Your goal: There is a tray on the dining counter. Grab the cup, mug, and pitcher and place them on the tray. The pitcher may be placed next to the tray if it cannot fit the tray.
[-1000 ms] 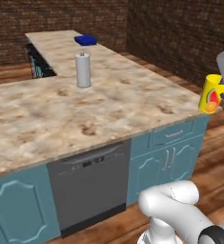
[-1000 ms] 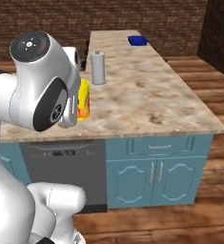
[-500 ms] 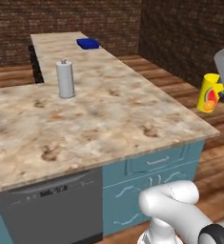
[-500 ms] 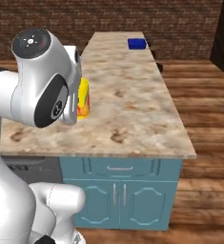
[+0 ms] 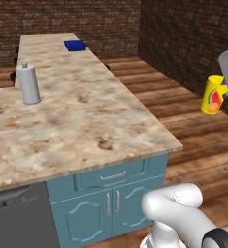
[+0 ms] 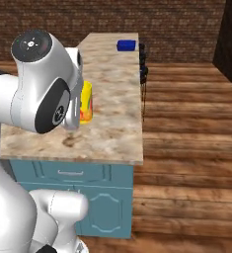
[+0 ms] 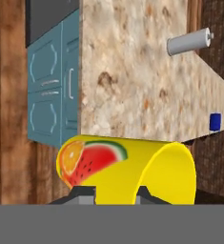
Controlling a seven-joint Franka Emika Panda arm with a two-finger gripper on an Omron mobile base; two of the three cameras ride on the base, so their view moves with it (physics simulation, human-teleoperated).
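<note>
My gripper (image 5: pixel 226 90) is shut on the yellow cup (image 5: pixel 212 95), which carries a watermelon-and-orange mark and hangs in the air to the right of the dining counter (image 5: pixel 86 121), over the wooden floor. In the hand view the cup (image 7: pixel 127 169) lies across the bottom between the two dark fingertips (image 7: pixel 80 193). In the right base view the cup (image 6: pixel 86 102) peeks out beside the arm's big joint. The blue tray (image 5: pixel 75 45) lies at the counter's far end, seen also as the tray (image 6: pixel 126 45) and the tray (image 7: pixel 215 121). The mug and pitcher are out of view.
A grey upright canister (image 5: pixel 28 85) stands on the counter's left part, also seen as the canister (image 7: pixel 189 42). Teal cabinets (image 5: pixel 108 201) and a dark dishwasher front (image 5: pixel 18 220) sit under the near edge. Black bar stools (image 6: pixel 143 69) line the counter's far side. Brick walls close the back.
The whole picture has shifted, so the base has driven along toward the counter's right end. The cup stays held in the gripper at the same spot in the views.
</note>
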